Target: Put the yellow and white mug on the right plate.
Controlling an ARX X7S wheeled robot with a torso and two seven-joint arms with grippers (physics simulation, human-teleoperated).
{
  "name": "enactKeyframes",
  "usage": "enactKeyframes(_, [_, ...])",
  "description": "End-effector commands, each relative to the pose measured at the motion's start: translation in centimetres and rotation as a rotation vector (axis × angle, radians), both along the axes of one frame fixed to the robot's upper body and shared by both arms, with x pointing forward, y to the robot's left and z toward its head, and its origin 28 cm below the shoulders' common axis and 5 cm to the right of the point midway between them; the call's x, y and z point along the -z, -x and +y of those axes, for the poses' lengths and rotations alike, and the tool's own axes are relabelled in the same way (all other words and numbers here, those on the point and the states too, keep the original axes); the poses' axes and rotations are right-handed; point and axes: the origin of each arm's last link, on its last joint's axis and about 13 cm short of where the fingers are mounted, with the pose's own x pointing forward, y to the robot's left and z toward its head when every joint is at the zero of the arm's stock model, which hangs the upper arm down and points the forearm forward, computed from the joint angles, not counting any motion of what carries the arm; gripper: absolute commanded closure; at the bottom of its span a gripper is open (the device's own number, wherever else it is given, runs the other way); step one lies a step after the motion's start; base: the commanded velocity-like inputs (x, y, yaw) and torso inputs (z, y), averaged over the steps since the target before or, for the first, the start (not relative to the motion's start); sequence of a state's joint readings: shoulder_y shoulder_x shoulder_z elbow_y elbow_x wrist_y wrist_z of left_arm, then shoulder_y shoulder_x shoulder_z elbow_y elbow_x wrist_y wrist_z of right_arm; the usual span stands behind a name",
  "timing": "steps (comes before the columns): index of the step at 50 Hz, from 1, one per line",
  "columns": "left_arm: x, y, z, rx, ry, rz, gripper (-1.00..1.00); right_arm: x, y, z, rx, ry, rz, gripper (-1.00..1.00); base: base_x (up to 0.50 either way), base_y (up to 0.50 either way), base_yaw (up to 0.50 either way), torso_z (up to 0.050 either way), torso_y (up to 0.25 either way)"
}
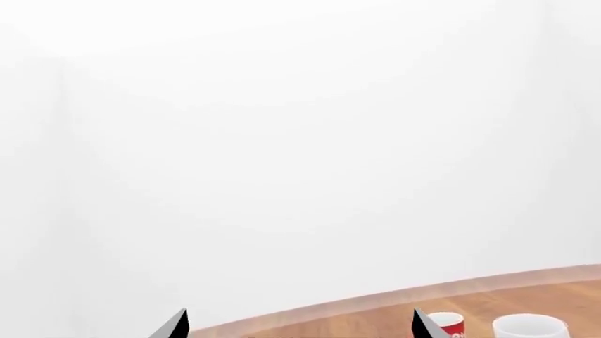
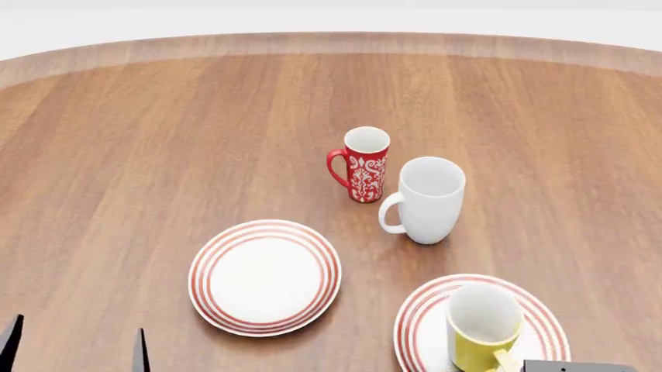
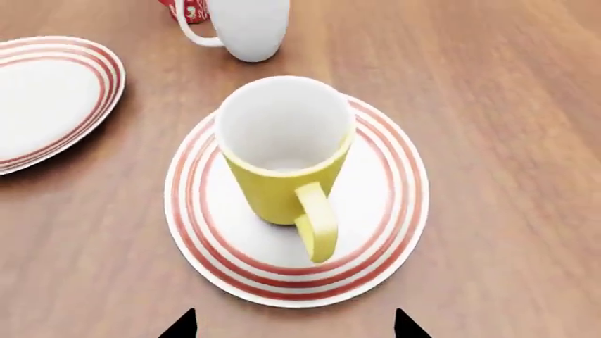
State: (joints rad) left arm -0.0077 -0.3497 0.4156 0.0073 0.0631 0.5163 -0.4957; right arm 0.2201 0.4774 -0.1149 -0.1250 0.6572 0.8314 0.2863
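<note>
The yellow and white mug stands upright on the right plate, its loop handle turned toward my right gripper. My right gripper is open and drawn back from the plate's near rim, touching nothing; only its dark fingertips show. In the head view just a corner of that arm shows at the bottom right. My left gripper is open and empty near the table's front left, aimed mostly at the white wall.
A second red-ringed plate lies left of the right plate. A tall white mug and a slim red patterned mug stand side by side behind the plates. The wooden table stretches far to the left and back.
</note>
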Motion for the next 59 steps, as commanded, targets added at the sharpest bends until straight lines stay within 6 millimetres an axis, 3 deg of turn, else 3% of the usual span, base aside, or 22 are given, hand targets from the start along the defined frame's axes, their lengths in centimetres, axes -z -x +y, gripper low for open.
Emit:
enactKeyframes(1, [-0.3,-0.2,0.9,-0.017,0.008,0.010,-1.00,1.5,2.5,2.0,0.035,-0.047,-0.307,-1.00,0.00,0.00,0.00,0.000,0.000])
enactKeyframes(7, [-0.3,0.6,2.4,-0.040,-0.016,0.000,-1.00,3.5,2.4,2.7,0.050,-0.063,-0.571,-1.00,0.00,0.00,0.00,0.000,0.000])
enactKeyframes(8, [-0.2,0.7,2.9,-0.059,-0.029,-0.020,-1.00,4.4,2.3,2.4,0.115,-0.075,-0.551,-1.00,0.00,0.00,0.00,0.000,0.000])
enactKeyframes(13, [-0.7,0.9,4.3,-0.145,-0.019,-0.090,-1.00,5.0,2.7,1.8,0.182,-0.087,-0.620,-1.00,0.00,0.00,0.00,0.000,0.000])
enactKeyframes(17, [-1.3,0.2,6.1,-0.280,-0.029,-0.160,-1.00,4.2,2.4,1.2,0.254,-0.098,-0.731,-1.00,0.00,0.00,0.00,0.000,0.000])
enactKeyframes(20, [-2.7,-0.5,8.2,-0.413,-0.022,-0.226,-1.00,2.4,2.1,0.5,0.350,-0.033,-0.914,-1.00,0.00,0.00,0.00,0.000,0.000])
enactKeyframes(24, [-4.1,-0.8,9.5,-0.475,-0.015,-0.297,-1.00,1.3,1.3,-0.7,0.438,0.002,-0.997,-1.00,0.00,0.00,0.00,0.000,0.000])
enactKeyframes(29, [-5.2,-1.4,10.1,-0.494,-0.017,-0.353,-1.00,-1.1,0.6,-1.8,0.515,0.025,-1.136,-1.00,0.00,0.00,0.00,0.000,0.000])
enactKeyframes(40, [-10.4,-1.0,12.1,-0.622,0.021,-0.543,-1.00,-6.3,0.5,-3.5,0.655,0.076,-1.398,-1.00,0.00,0.00,0.00,0.000,0.000])
enactKeyframes(50, [-13.3,-0.2,14.0,-0.736,0.038,-0.628,-1.00,-7.3,0.5,-4.1,0.700,0.087,-1.441,-1.00,0.00,0.00,0.00,0.000,0.000])
enactKeyframes(59, [-12.9,-0.5,13.8,-0.724,0.034,-0.614,-1.00,-7.2,0.3,-4.1,0.714,0.094,-1.436,-1.00,0.00,0.00,0.00,0.000,0.000])
